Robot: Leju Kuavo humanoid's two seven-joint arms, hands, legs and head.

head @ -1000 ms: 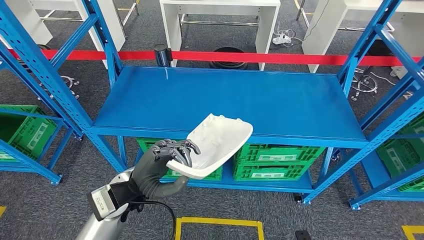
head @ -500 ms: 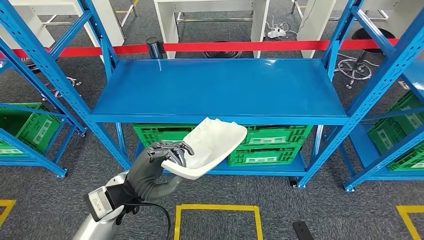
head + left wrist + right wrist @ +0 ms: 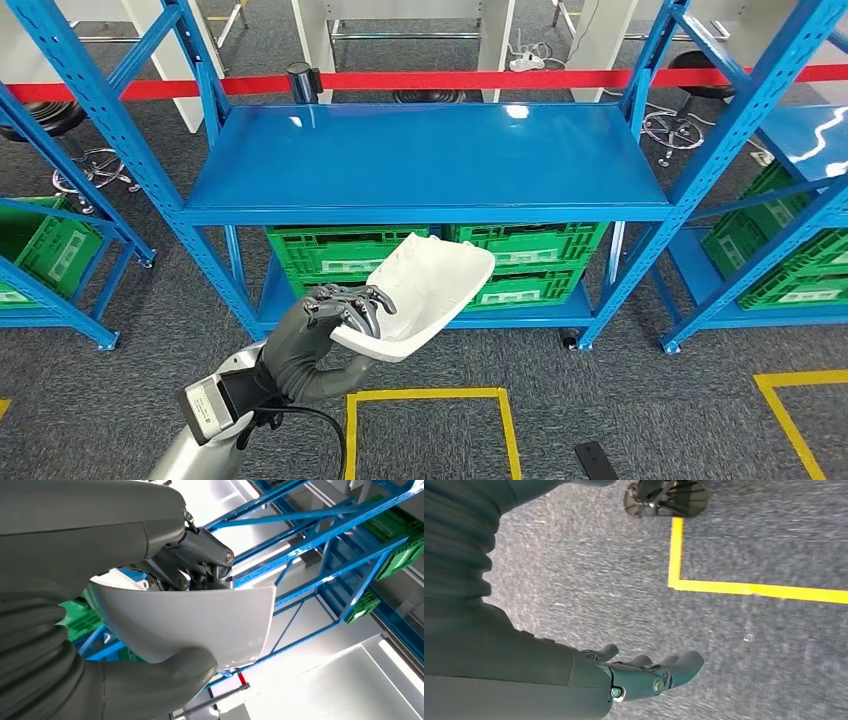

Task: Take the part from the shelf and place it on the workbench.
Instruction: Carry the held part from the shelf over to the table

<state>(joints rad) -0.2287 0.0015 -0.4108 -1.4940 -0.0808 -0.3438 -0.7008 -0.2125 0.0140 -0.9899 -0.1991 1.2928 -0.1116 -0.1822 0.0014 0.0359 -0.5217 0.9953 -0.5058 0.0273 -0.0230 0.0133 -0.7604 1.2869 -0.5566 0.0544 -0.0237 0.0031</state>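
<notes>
Before the blue shelf (image 3: 430,160), left hand (image 3: 320,335) holds the white part (image 3: 425,290).

- Grey carpet floor (image 3: 650,420) with yellow tape lines (image 3: 425,396)
- Blue metal racks (image 3: 430,160), green crates (image 3: 330,250) on lower level
- Red barrier tape (image 3: 450,79) behind, white tables (image 3: 400,20) beyond

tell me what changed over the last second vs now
The whole head view has shifted: the blue shelf sits farther off and more floor shows, so the camera moved back, not the things. The left hand still grips the white part the same way.
</notes>
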